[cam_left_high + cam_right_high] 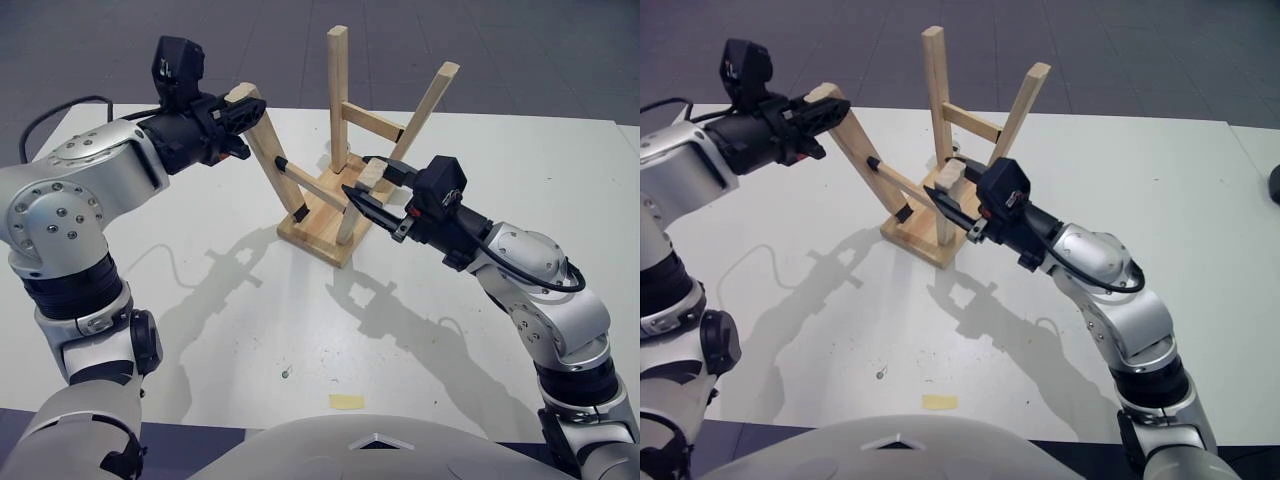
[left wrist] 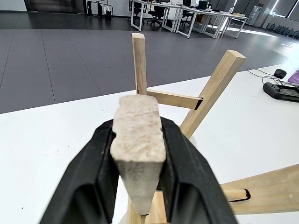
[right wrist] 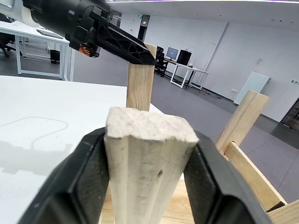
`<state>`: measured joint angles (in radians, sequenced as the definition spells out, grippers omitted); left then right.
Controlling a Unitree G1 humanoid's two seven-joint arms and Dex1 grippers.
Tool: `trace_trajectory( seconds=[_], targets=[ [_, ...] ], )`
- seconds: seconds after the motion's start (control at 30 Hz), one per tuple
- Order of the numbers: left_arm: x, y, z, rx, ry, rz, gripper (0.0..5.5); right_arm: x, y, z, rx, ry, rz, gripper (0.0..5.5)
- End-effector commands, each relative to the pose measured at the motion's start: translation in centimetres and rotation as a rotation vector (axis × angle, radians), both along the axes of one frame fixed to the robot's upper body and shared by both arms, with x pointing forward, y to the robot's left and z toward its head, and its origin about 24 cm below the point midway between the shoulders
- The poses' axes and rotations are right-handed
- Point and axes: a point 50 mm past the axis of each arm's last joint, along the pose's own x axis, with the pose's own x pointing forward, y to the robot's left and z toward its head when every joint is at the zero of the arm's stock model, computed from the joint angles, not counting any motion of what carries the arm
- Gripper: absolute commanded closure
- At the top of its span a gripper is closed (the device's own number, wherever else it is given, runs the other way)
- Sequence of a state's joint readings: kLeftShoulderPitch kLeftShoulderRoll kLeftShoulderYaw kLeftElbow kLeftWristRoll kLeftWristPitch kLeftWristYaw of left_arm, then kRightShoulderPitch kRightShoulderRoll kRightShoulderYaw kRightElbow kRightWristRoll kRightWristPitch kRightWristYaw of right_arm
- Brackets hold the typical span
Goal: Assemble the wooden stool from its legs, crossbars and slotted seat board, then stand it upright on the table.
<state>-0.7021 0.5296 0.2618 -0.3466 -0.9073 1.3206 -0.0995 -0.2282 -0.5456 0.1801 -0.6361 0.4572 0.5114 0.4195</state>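
Observation:
The wooden stool stands upside down, its seat board flat on the white table and its legs pointing up. My left gripper is shut on the top end of the slanting left leg; its black fingers clamp that leg end. My right gripper is shut on the top of the near leg, whose rough end sits between the pads. Two far legs are joined by a crossbar. Another crossbar runs from the left leg toward the near leg.
A small yellow slip lies near the table's front edge, with a tiny dark speck to its left. A black cable loops from my left arm's wrist. Open table surface lies to the right and in front of the stool.

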Motion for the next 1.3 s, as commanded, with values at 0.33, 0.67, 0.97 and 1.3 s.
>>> trace_trajectory(
  seconds=[0.33,0.67,0.97,1.3],
  targets=[
    [0.0,-1.8,-3.4,-0.008,0.129,-0.076,4.49,0.8,-1.1,-2.7,-0.119,0.094,-0.136,3.40],
    [-0.2,-2.4,-6.3,0.131,0.169,-0.188,4.48,0.6,-0.9,-2.8,-0.113,0.113,-0.127,3.40],
    [-0.1,-2.1,-6.3,0.170,0.172,-0.181,4.48,0.6,-1.0,-2.9,-0.116,0.116,-0.140,3.40],
    [-0.5,-2.4,-3.6,0.057,0.158,-0.189,4.47,0.7,-1.1,-2.9,-0.118,0.113,-0.156,3.40]
  ],
)
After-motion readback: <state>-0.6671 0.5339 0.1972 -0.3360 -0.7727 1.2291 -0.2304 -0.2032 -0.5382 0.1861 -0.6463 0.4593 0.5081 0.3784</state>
